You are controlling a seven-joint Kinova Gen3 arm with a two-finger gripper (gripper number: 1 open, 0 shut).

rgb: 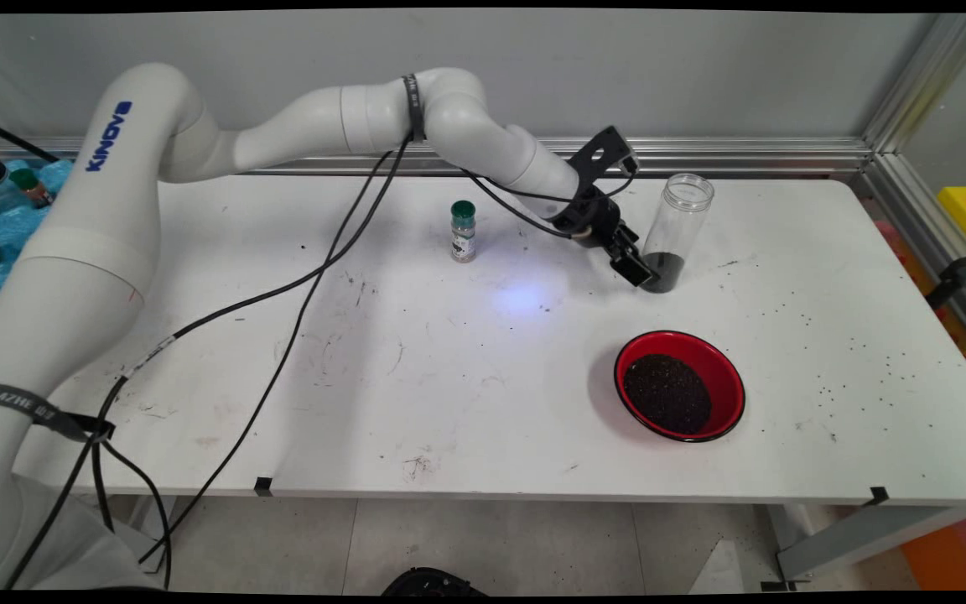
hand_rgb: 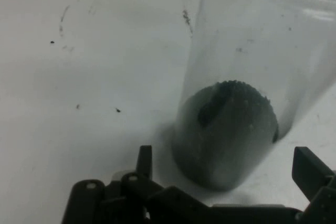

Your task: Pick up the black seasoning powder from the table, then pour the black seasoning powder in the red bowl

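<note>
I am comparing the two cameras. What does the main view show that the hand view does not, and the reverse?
Only the main view shows the red bowl of dark grains, the green-capped spice bottle and the jar's open mouth. Only the hand view shows the hand open, one finger on each side of the jar's base. Both show the clear jar, dark grains at its bottom, on the white table.

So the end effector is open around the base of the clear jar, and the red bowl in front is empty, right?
Not quite: the red bowl holds dark grains, as the main view shows. The end effector is indeed open around the clear jar base.
</note>
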